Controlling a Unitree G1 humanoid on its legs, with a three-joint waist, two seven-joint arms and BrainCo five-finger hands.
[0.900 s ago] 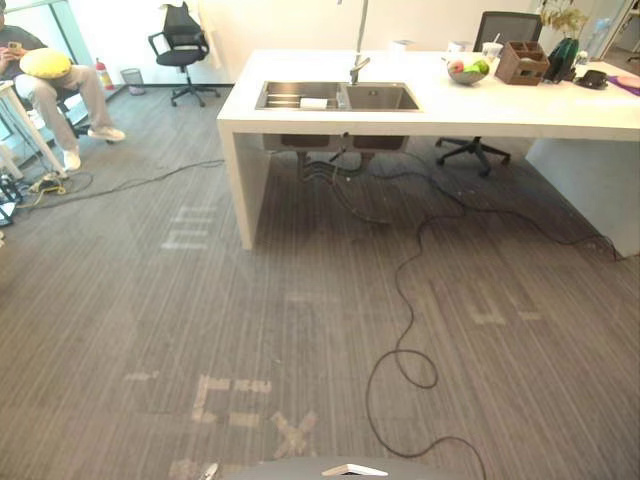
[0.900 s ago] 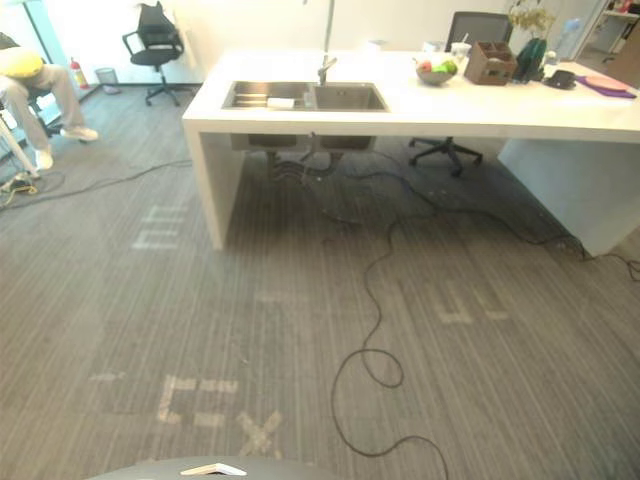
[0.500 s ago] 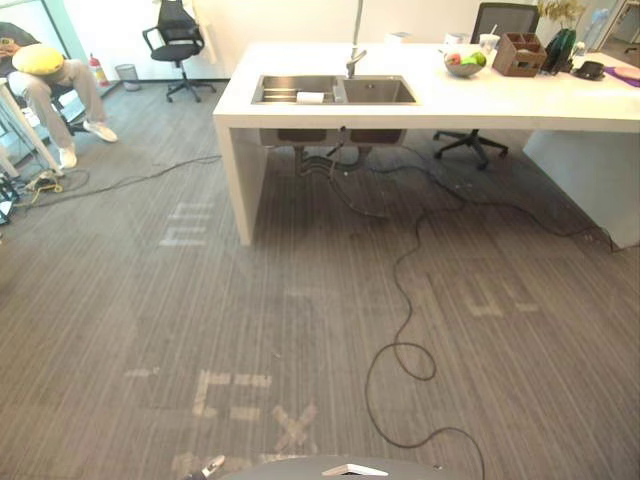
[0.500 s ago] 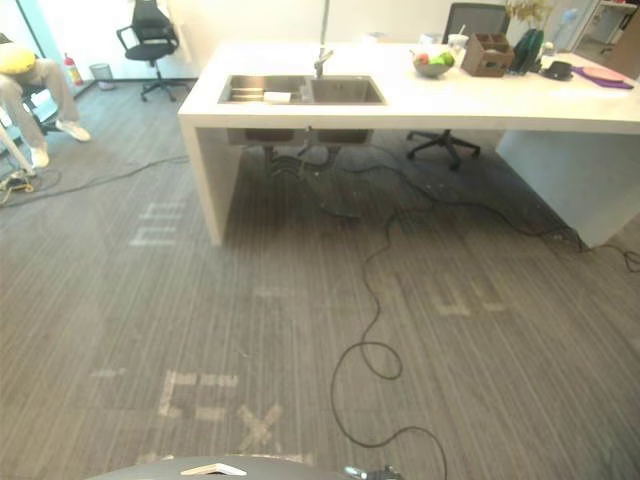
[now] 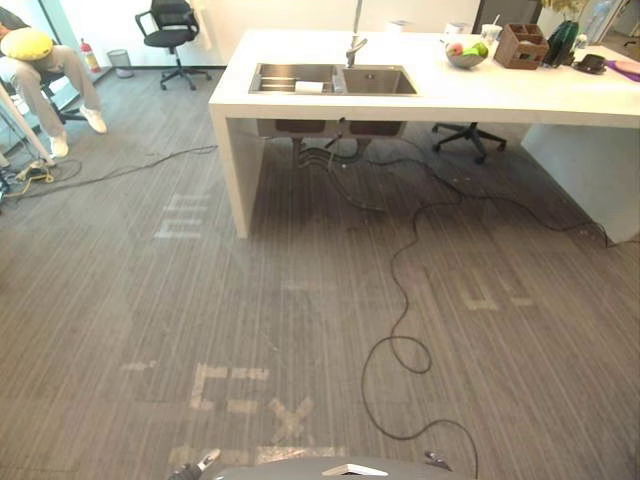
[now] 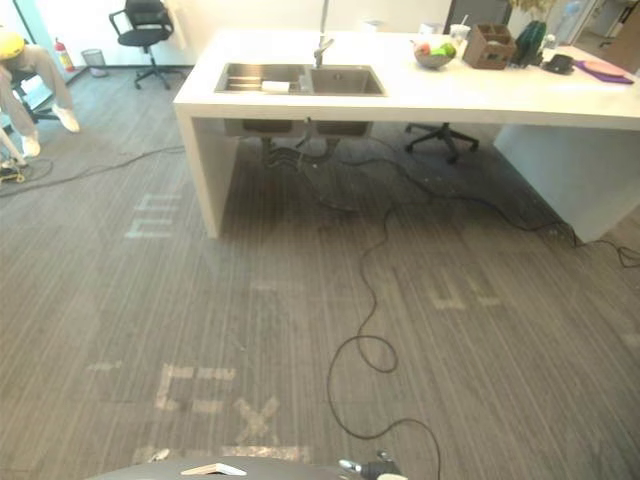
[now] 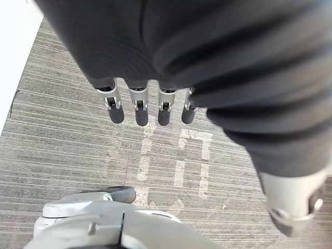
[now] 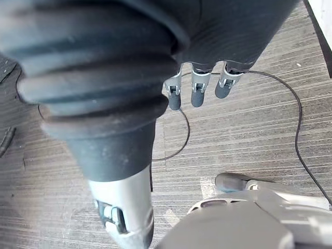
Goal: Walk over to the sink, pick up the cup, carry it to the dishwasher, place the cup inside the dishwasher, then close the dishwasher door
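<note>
Left eye view looks across a grey carpet floor (image 5: 110,300) to a long white counter (image 5: 530,100). A two-basin steel sink (image 5: 335,80) is set into the counter's left end, with a faucet (image 5: 354,50) behind it. A small white item (image 5: 310,87) lies in the left basin, and it is too small to tell whether it is a cup or something else. A cup (image 5: 490,32) with a straw stands on the counter well to the right of the sink, just behind a fruit bowl (image 5: 466,56). A brown box (image 5: 522,47) sits beside them. Next to it is a dark green vase (image 5: 560,42) whose plant is cut off by the picture's top edge.

An office chair (image 5: 470,140) behind the counter is mostly hidden by it, though its wheeled base shows underneath. A second office chair (image 5: 165,25) stands at the far wall. At the upper left a seated person (image 5: 30,72) is cut off by the frame, with a yellow thing (image 5: 27,42) on the lap.

Pale tape marks (image 5: 245,390) lie on the carpet between the camera and the counter.

In the left wrist view the left hand (image 7: 136,101) hangs over the carpet, fingers straight and holding nothing. In the right wrist view the right hand (image 8: 194,88) hangs likewise, fingers relaxed, thumb apart and empty.
</note>
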